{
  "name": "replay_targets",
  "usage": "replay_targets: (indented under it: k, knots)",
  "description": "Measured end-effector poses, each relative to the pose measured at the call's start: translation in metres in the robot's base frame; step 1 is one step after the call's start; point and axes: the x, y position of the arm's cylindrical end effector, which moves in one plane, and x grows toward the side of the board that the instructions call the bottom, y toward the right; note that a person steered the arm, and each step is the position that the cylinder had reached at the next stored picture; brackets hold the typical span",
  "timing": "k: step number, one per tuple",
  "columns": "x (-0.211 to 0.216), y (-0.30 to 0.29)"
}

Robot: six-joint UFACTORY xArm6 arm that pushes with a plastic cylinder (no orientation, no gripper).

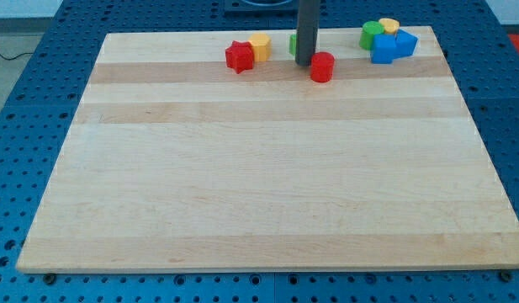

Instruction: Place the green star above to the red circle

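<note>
The red circle (322, 66) sits near the top of the wooden board (267, 168), right of centre. My tip (305, 63) rests on the board just left of the red circle, almost touching it. A green block (293, 44), likely the green star, shows only as a sliver behind the rod at its left side; most of it is hidden. It lies up and left of the red circle.
A red star (238, 56) and a yellow block (260, 46) touch each other left of the rod. At the top right a green block (372, 34), a yellow block (389, 25) and two blue blocks (392, 45) are clustered near the board's edge.
</note>
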Motion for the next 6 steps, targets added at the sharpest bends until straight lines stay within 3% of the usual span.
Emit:
replay_targets:
  k: [3,5,6]
  knots:
    - [-0.007,-0.087]
    - [-0.04,-0.039]
    - [-0.04,0.016]
